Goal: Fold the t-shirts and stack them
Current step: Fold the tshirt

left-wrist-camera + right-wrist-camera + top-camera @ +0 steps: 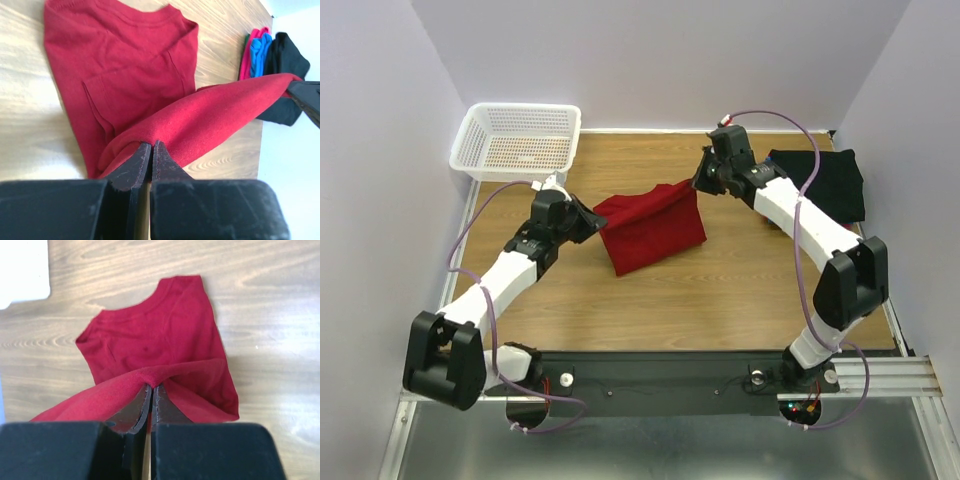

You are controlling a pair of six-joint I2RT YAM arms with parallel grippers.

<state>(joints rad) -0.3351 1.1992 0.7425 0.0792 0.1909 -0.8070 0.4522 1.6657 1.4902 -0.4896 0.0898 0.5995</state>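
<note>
top external: red t-shirt [655, 235] between clamped left gripper [597, 223], right gripper [699, 184]

We see bare table [720, 300] along the near edge, free for passing. The red t-shirt [650, 228] fills the middle. The white basket [518, 140] blocks the far-left corner and the folded t-shirts [830, 180] the far right. The walls [380, 120] close 3 sides.

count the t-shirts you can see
4: red t-shirt mid-table, held by left gripper and right gripper; pink t-shirt, blue t-shirt and black t-shirt stacked at the right edge. More may be hidden.
</note>
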